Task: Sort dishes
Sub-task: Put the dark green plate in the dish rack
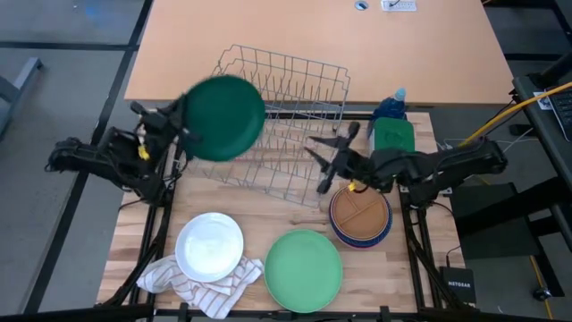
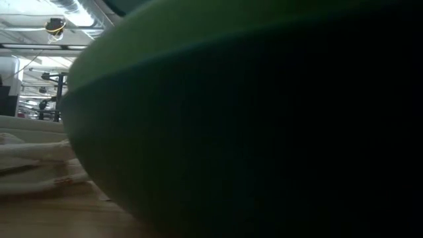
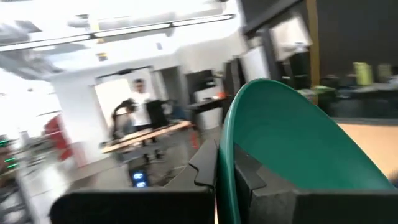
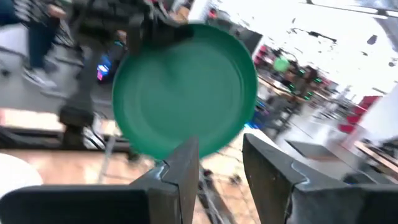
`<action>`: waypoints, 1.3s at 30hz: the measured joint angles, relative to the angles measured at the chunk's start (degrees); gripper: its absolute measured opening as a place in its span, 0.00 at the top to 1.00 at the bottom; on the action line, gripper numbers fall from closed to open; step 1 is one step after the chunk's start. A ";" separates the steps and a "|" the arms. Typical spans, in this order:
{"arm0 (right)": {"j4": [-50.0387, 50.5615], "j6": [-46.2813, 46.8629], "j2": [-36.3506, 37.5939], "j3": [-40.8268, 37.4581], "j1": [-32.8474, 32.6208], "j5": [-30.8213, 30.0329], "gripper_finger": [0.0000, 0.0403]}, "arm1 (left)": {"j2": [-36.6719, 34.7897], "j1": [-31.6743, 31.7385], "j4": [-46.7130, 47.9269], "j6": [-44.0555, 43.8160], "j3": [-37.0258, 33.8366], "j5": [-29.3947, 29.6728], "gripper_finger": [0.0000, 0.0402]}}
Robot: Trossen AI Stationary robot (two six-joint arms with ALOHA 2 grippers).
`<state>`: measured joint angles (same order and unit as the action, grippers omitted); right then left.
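The wire dish rack (image 1: 281, 121) is my landmark, standing mid-table (image 1: 411, 268). Over its left end I hold the dark green plate (image 1: 225, 117) aloft, my left tool (image 1: 179, 125) clenched on its rim. It looks light, stiff and slick, so an edge pinch suits it. In front of the rack lie the light green plate (image 1: 304, 270) and white plate (image 1: 209, 246); the tan-brown divided plate (image 1: 359, 215) sits stacked at right. My right tool (image 1: 326, 156) hangs released over the rack's right end.
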<state>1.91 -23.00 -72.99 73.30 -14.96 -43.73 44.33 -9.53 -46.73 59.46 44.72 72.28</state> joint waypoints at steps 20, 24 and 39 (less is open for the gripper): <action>31.98 6.43 3.84 -0.04 9.08 -2.49 0.69 | 19.89 36.99 -0.61 -5.90 3.76 -9.96 1.00; 35.26 10.05 3.82 -0.07 14.38 4.47 0.69 | 27.41 42.00 -0.73 -5.28 7.43 -12.24 1.00; 32.34 11.01 0.09 -5.54 27.42 19.77 0.69 | 48.59 52.06 -0.86 -1.47 22.61 -18.32 1.00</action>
<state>34.25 -11.99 -72.90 67.76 12.46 -23.96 92.92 42.53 -47.58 57.99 67.32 53.96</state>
